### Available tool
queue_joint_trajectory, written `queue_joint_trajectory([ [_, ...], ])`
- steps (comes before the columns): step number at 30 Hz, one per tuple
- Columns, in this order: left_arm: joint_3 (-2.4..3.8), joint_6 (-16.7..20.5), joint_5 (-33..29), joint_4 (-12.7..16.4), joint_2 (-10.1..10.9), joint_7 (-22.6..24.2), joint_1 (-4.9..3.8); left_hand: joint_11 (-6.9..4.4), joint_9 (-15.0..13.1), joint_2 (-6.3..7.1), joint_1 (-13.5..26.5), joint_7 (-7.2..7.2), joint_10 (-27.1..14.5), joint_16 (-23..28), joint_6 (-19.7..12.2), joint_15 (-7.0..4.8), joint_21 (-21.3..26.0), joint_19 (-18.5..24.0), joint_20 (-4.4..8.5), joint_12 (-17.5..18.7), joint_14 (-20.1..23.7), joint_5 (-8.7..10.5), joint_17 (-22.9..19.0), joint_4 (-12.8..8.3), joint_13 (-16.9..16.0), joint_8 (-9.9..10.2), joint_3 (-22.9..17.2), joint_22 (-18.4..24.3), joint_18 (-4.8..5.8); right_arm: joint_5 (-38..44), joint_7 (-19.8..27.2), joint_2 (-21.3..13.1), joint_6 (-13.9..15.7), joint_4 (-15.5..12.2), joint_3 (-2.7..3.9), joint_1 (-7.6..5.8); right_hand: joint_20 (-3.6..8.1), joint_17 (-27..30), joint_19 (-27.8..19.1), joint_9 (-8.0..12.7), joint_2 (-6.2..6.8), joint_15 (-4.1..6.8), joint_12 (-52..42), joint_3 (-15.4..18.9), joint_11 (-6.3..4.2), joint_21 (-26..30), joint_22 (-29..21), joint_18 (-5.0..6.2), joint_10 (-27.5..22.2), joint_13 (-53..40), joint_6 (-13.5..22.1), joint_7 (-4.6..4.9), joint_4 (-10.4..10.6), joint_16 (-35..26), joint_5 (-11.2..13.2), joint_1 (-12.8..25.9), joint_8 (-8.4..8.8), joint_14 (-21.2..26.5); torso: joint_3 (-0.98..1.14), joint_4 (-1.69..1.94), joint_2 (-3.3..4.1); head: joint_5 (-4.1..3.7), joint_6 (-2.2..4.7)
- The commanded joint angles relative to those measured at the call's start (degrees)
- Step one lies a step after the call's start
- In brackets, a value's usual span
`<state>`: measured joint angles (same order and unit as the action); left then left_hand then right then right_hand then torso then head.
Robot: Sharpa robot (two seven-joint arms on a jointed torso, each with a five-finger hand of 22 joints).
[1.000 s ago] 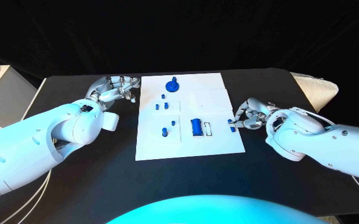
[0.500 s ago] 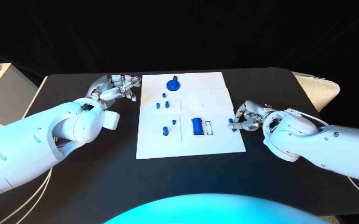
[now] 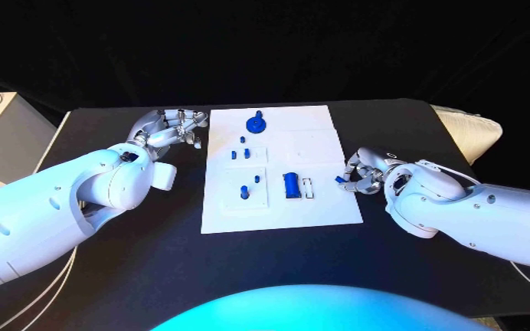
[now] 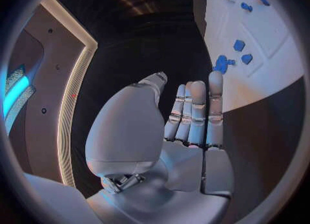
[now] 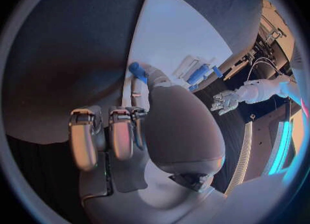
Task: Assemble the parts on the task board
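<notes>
The head camera looks steeply down on the black table (image 3: 132, 270) from above, while each wrist camera sits close behind its own palm facing out along the fingers, and all three share the white task board (image 3: 320, 220) (image 4: 271, 74) (image 5: 174, 32).

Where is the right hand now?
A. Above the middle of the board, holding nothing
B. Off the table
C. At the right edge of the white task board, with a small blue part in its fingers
C: the head view shows the right hand at the right edge of the task board, and the right wrist view shows a small blue part in its fingers.
</notes>
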<state>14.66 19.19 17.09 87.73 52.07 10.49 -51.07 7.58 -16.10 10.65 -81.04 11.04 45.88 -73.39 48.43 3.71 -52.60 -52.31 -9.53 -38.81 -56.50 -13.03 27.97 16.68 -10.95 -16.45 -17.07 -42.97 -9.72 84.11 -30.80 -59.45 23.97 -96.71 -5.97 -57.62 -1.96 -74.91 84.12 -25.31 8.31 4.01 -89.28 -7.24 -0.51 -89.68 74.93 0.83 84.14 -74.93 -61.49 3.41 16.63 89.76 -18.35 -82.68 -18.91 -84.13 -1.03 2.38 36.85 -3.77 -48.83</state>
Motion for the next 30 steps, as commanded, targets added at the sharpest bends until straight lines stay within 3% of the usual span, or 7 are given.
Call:
queue_joint_trajectory([
  [1,0.05,-0.8,-0.2,0.2,0.0,0.4,0.00,0.05,0.1,-0.63,0.1,-0.06,-0.4,-0.3,-0.5,0.20,-0.3,-0.5,0.00,-0.3,0.1,-0.29,-0.1,-0.1,0.1,-0.1,0.2,-0.1,-0.81,0.6,-1.1,0.2,-4.0,0.2,-0.52,0.65,0.41,-15.0,5.9,0.5,0.45,0.47,-0.4,-2.7,-0.36,-0.3,15.1,-0.83,5.7,-14.9,-0.5,-0.01,-0.1,0.2,-1.9,-0.7,0.02,-5.9,-0.01,0.04,0.01,0.09,-0.06],
  [9,0.05,-0.8,-0.2,0.3,0.1,0.3,0.00,0.05,0.1,-0.63,0.1,-0.06,-0.4,-0.3,-0.5,0.20,-0.3,-0.5,0.00,-0.3,0.1,-0.29,-0.1,-0.1,0.1,-0.1,0.2,-0.1,-0.81,1.7,-1.9,0.5,-4.2,-0.3,-0.58,0.70,0.40,-15.1,5.9,0.5,2.16,0.48,-0.4,-5.3,-0.35,-0.3,15.1,-0.83,5.7,-14.9,-0.7,0.02,-0.2,0.2,-3.0,-0.1,-0.05,-5.9,0.02,-0.06,0.05,0.16,0.04],
  [13,0.05,-0.7,-0.2,0.4,0.2,0.3,0.00,0.05,0.1,-0.63,0.1,-0.06,-0.4,-0.3,-0.5,0.20,-0.3,-0.5,0.00,-0.3,0.1,-0.29,-0.1,-0.1,0.1,-0.1,0.2,-0.1,-0.81,2.1,-2.3,0.6,-4.1,-1.0,-0.59,0.70,0.36,-15.1,5.9,0.5,4.00,0.43,-0.4,-8.1,-0.29,-0.3,15.1,-0.83,5.7,-14.9,-0.8,0.10,-0.1,0.2,-6.4,1.6,-0.14,-5.9,0.02,-0.05,-0.01,0.16,0.06],
  [19,0.05,-0.7,-0.2,0.4,0.4,0.3,0.00,0.04,0.1,-0.71,0.1,-0.07,-0.4,-0.3,-0.5,0.20,-0.3,-0.5,0.00,-0.4,0.1,-0.30,-0.1,-0.1,0.1,-0.2,0.3,-0.1,-0.81,0.2,-2.0,0.2,-1.7,-3.3,-0.55,0.41,0.39,-15.1,5.9,0.3,4.55,0.48,-0.6,-10.2,-0.38,-0.3,15.1,-0.83,5.8,-15.0,-0.8,0.00,-0.1,0.2,-8.8,3.2,-0.37,-5.9,0.03,0.01,0.03,0.22,0.00],
  [30,0.05,-0.6,-0.2,0.5,0.5,0.3,0.01,0.04,0.1,-0.71,0.1,-0.07,-0.4,-0.3,-0.5,0.20,-0.3,-0.5,0.00,-0.4,0.1,-0.30,-0.1,-0.1,0.1,-0.2,0.3,-0.1,-0.81,-6.1,-0.6,-0.7,1.7,-7.9,-0.35,-2.29,0.41,-15.1,5.9,0.1,4.85,0.49,-0.7,-11.2,-0.38,-0.3,15.1,-0.83,5.9,-15.1,-0.9,-0.02,0.0,0.2,-9.7,5.1,-0.59,-5.9,-0.05,0.01,0.06,0.20,0.04],
])
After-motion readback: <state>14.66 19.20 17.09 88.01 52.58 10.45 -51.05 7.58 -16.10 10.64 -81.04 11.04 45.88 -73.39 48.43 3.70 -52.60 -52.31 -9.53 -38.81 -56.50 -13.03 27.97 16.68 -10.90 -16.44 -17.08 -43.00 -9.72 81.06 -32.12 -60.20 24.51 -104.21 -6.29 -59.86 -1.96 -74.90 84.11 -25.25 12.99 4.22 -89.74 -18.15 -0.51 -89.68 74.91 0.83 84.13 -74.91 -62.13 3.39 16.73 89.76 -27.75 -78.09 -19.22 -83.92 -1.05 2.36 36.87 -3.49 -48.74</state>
